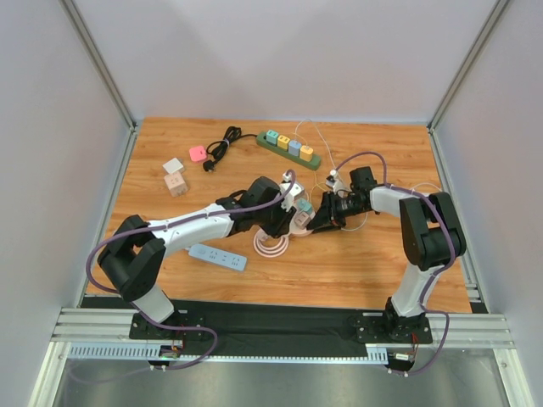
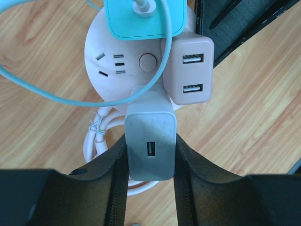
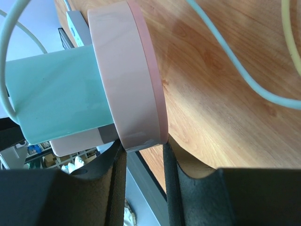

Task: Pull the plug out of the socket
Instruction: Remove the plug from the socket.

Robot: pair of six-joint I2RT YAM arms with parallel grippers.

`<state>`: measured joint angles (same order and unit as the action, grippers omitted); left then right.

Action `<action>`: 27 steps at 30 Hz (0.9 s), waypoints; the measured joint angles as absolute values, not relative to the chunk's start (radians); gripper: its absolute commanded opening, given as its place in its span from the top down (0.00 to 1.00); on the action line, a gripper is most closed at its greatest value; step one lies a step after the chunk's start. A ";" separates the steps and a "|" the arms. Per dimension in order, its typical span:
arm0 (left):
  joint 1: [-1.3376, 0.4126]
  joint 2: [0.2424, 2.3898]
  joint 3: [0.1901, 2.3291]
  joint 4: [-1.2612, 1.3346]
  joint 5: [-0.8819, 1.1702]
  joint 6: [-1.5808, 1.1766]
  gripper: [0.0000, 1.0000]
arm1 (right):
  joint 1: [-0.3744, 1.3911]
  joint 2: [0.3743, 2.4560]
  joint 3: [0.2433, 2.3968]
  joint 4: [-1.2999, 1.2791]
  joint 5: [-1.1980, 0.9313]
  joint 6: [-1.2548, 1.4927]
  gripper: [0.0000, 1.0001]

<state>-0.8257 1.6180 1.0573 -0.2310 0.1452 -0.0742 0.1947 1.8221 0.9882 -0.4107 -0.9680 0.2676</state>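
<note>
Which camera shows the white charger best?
Left wrist: the white charger fills the middle, held by the left gripper. From above it's a tiny speck; the right wrist mainly shows the round socket.

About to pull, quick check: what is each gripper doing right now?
Left gripper: closed on the white charger.
Right gripper: closed on the pink socket rim.

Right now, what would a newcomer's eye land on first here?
At the centre sits a round pink socket, crowded with a teal plug, a pink USB adapter and a white charger. The left gripper is clamped on the white charger, while the right gripper pinches the socket's rim. A green power strip lies farther back.
</note>
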 measured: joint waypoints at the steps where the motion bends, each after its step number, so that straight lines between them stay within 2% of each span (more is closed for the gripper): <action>1: -0.820 1.618 1.056 -0.228 0.157 -0.085 1.00 | 0.194 1.824 0.988 -0.410 -0.970 0.267 1.00; 3: -0.798 1.618 1.048 -0.213 0.198 -0.131 1.00 | 0.193 1.829 0.988 -0.407 -0.982 0.268 1.00; 5: -0.778 1.618 1.040 -0.203 0.229 -0.200 1.00 | 0.192 1.831 0.988 -0.395 -0.994 0.270 0.94; 6: -0.772 1.618 1.038 -0.200 0.240 -0.236 1.00 | 0.191 1.831 0.988 -0.391 -1.000 0.271 0.88; 7: -0.769 1.618 1.036 -0.197 0.244 -0.276 1.00 | 0.187 1.831 0.988 -0.385 -1.007 0.271 0.74; 8: -0.768 1.619 1.036 -0.194 0.245 -0.317 1.00 | 0.186 1.831 0.988 -0.382 -1.013 0.272 0.69; 9: -0.768 1.622 1.036 -0.190 0.245 -0.358 1.00 | 0.183 1.831 0.988 -0.377 -1.018 0.274 0.60; 12: -0.767 1.639 1.035 -0.158 0.241 -0.484 1.00 | 0.173 1.831 0.988 -0.358 -1.012 0.265 0.50; 15: -0.764 1.649 1.023 -0.121 0.223 -0.599 1.00 | 0.173 1.831 0.984 -0.339 -0.998 0.256 0.44; 22: -0.764 1.667 0.994 -0.010 0.202 -0.839 1.00 | 0.175 1.831 0.981 -0.308 -0.995 0.256 0.43; 27: -0.769 1.705 0.994 0.046 0.202 -0.956 1.00 | 0.176 1.831 0.971 -0.281 -0.977 0.273 0.50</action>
<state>-0.7692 1.7046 0.9939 0.0460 0.2016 -0.9562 0.1757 1.8313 0.9714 -0.2806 -0.9771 0.2726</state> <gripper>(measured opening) 0.429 0.534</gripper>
